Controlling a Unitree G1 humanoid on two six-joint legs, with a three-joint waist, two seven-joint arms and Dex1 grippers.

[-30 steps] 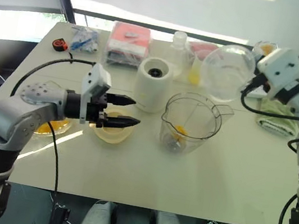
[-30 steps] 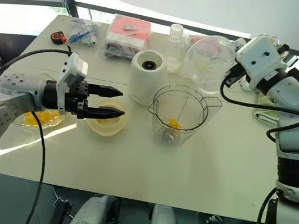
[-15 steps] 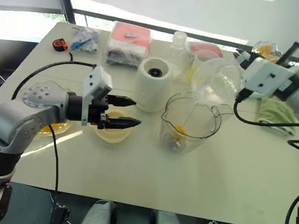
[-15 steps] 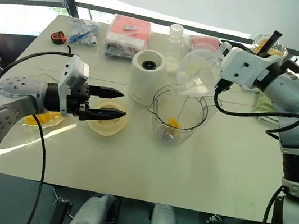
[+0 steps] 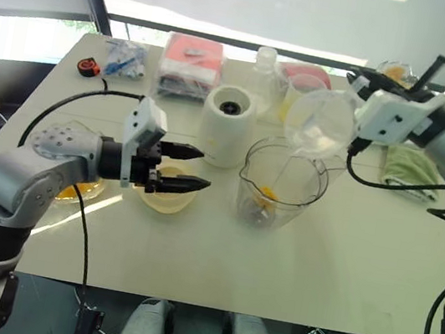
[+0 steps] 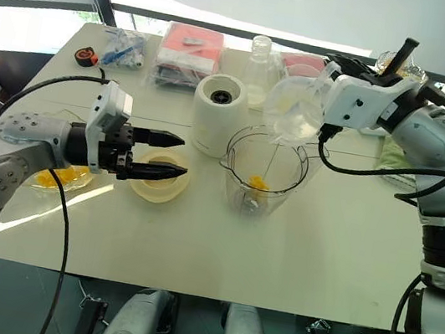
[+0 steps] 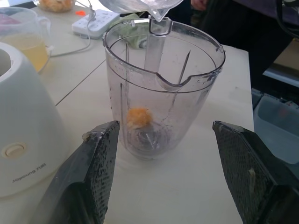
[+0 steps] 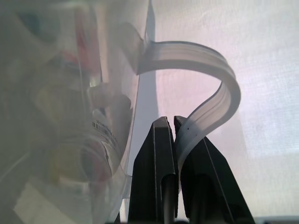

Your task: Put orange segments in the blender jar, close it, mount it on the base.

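Note:
The clear blender jar stands upright at mid-table with an orange segment lying by the blade at its bottom. Behind it to the left is the cream-white base, its dark socket facing up. My right gripper is shut on the handle of a clear measuring cup, which is tilted with its lip just over the jar's far rim. My left gripper is open and level, pointing at the jar from the left, just above a flat cream lid.
A glass dish with orange pieces sits at the left, under my left arm. Along the back are a red packet, a clear bottle and a cup of pale yellow liquid. A green cloth lies at the right.
My right wrist has rolled and shifted left, bringing the measuring cup over the jar's rim and tipping it. The left arm has not moved.

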